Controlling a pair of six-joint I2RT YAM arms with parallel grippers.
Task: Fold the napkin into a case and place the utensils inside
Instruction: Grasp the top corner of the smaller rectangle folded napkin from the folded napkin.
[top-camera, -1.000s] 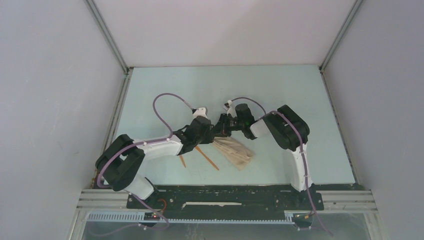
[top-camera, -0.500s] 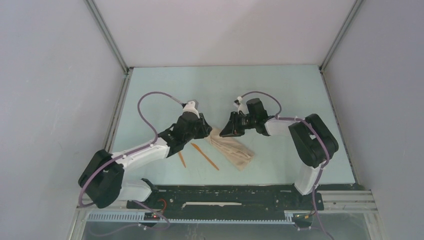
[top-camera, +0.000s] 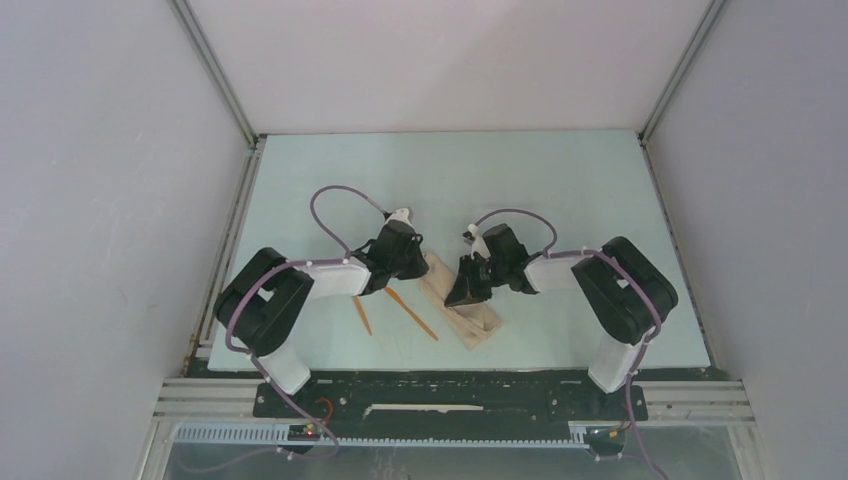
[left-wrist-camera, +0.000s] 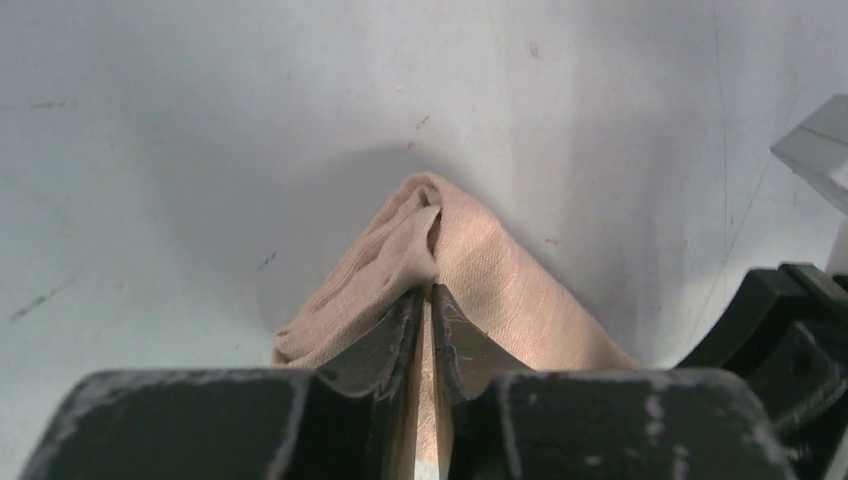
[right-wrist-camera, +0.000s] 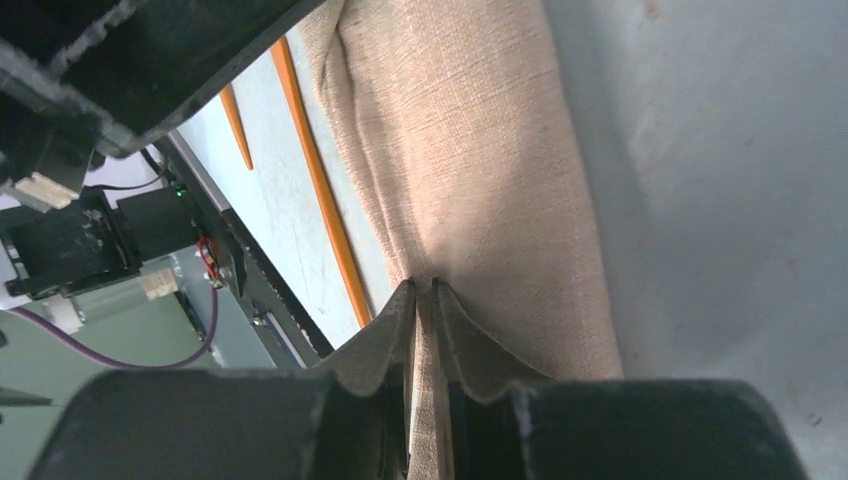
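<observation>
The napkin (top-camera: 478, 322) lies folded into a narrow beige strip, running diagonally across the middle of the table. My left gripper (top-camera: 418, 262) is at its far-left end, and in the left wrist view its jaws (left-wrist-camera: 428, 292) are shut on a bunched fold of the napkin (left-wrist-camera: 500, 280). My right gripper (top-camera: 462, 295) is over the strip's middle, its jaws (right-wrist-camera: 425, 286) shut on a pinch of the napkin (right-wrist-camera: 470, 150). Two orange utensils lie on the table left of the cloth: a longer one (top-camera: 411, 314) (right-wrist-camera: 320, 190) and a shorter one (top-camera: 362, 315) (right-wrist-camera: 237, 125). Neither is held.
The pale blue table (top-camera: 560, 180) is enclosed by grey walls on the left, right and back. A black mounting rail (top-camera: 450, 392) with both arm bases runs along the near edge, close to the utensils.
The grippers were together over the napkin, then spread apart. Both have now come down onto the strip and shut on cloth, the left at its far end, the right at its middle.
</observation>
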